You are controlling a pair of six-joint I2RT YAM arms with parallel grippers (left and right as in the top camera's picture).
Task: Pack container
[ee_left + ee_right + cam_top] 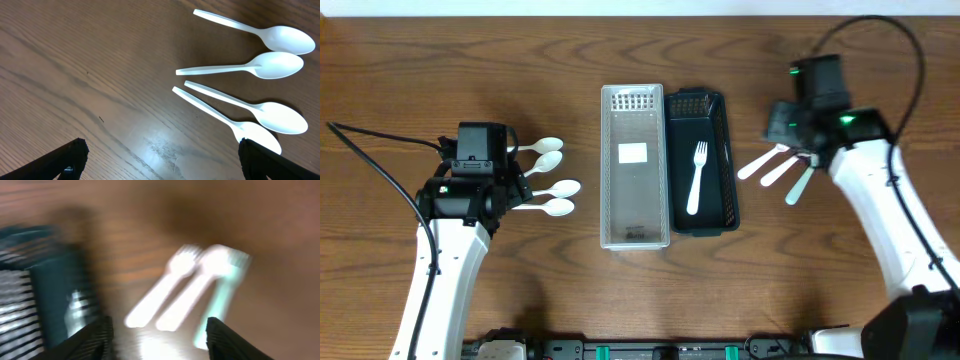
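Note:
A clear tray (612,215) and a black tray (730,215) stand side by side mid-table. One white fork (696,178) lies in the black tray. Several white spoons (552,186) lie left of the trays; they show clearly in the left wrist view (270,65). My left gripper (510,180) is open and empty beside the spoon handles (160,162). Two white forks (780,170) and a pale green one lie right of the black tray, blurred in the right wrist view (190,290). My right gripper (798,140) is open and empty above the forks (157,337).
The black tray's corner (45,280) shows blurred at the left of the right wrist view. Black cables run from both arms across the table's outer sides (370,150). Bare wood lies in front of the trays.

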